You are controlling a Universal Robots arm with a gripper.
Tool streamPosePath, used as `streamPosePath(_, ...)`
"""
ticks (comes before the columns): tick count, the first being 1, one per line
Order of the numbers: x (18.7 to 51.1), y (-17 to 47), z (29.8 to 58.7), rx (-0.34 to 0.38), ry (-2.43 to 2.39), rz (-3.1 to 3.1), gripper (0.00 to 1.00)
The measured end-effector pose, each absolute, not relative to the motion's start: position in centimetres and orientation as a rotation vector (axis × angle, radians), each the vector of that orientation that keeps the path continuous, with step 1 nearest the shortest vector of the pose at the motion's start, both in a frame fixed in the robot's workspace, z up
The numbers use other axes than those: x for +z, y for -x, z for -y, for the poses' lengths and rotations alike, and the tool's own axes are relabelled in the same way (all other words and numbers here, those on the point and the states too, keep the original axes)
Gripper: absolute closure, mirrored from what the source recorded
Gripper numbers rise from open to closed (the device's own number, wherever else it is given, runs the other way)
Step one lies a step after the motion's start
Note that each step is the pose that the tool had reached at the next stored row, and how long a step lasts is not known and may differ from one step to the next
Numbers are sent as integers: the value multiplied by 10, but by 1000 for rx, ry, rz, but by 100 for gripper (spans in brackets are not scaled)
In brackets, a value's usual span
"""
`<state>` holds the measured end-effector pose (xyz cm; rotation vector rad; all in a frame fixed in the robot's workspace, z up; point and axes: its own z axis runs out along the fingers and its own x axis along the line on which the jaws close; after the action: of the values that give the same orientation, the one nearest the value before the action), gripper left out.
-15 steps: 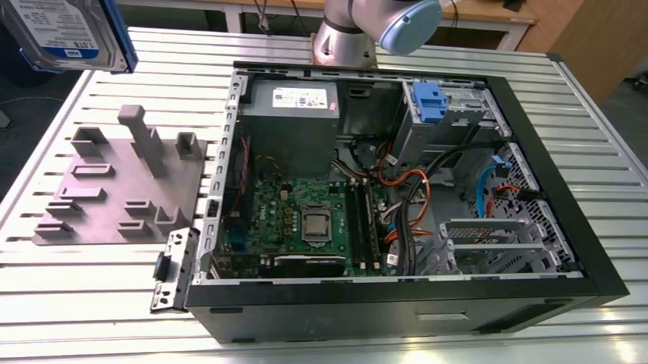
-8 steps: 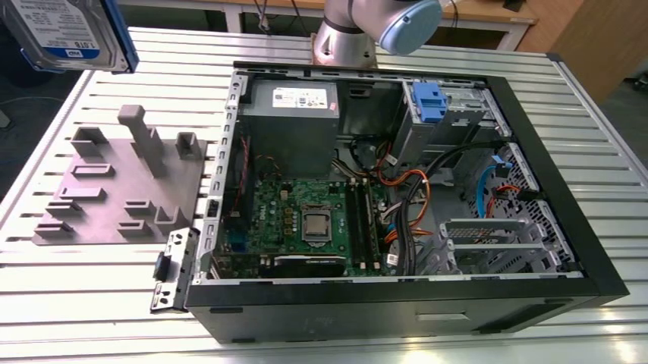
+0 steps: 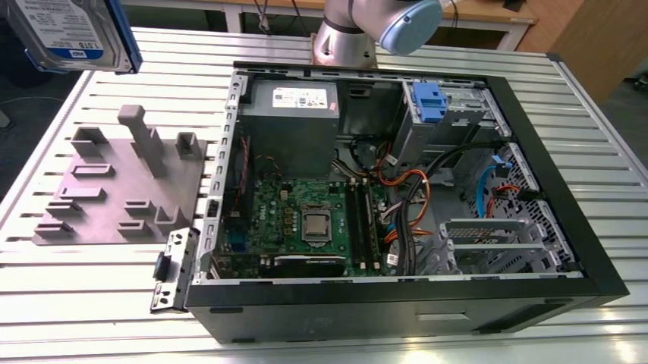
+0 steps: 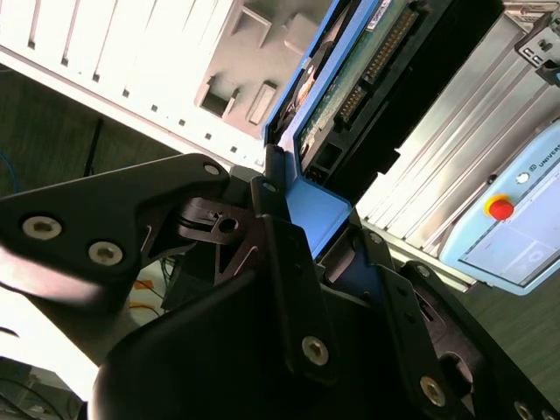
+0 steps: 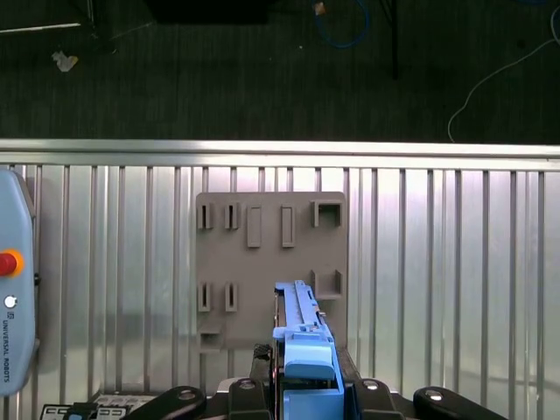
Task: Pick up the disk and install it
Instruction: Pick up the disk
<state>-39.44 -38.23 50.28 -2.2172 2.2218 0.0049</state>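
Observation:
The disk [image 3: 71,34], silver-grey with a white-and-blue label and blue side rails, hangs in the air at the far upper part of the exterior view's left, above the slatted table and beyond the grey plate. In the second wrist view my gripper [image 4: 328,241] is shut on the disk [image 4: 350,79], its black fingers [image 4: 289,262] clamping the blue rail end. The first wrist view shows the disk [image 5: 302,337] edge-on between the jaws of the gripper [image 5: 303,389], over the plate below.
An open computer case [image 3: 567,250] lies on the table at the exterior view's right, with a blue clip [image 3: 429,102] in its drive bay. The grey moulded plate [image 3: 117,186] with upright pegs lies to its left. A teach pendant [image 5: 13,289] rests on the table.

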Motion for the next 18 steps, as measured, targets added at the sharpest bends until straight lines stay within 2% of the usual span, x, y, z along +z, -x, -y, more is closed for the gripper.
streamPosePath(18, 503, 377, 387, 5, 2217, -2222, 64)
